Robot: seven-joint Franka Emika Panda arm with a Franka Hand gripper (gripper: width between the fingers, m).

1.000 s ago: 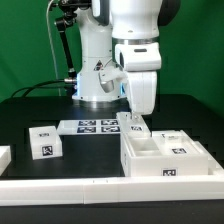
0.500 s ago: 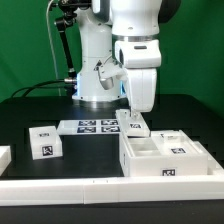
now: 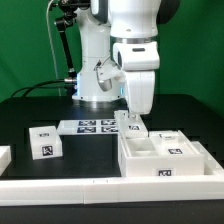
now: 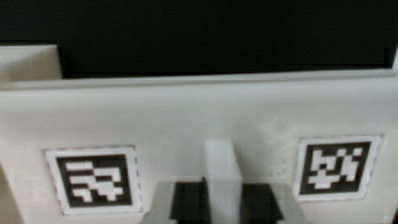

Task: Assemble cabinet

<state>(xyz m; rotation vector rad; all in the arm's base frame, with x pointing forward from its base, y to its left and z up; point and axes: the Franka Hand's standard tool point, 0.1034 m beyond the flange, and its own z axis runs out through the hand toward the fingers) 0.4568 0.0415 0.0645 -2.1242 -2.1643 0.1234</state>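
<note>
Fingers: dark, blurred, cropped at the wrist view's edge; closed on a thin white piece. Markers: blurred, soft-edged. White piece on tabletop: cut off by the exterior view's left edge.

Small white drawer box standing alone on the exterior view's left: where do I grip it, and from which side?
Probably best from straight above: come down on the small white plastic drawer box and pinch its two opposite side walls. It sits flat on the black table, apart from everything else, with nothing above it.
</note>
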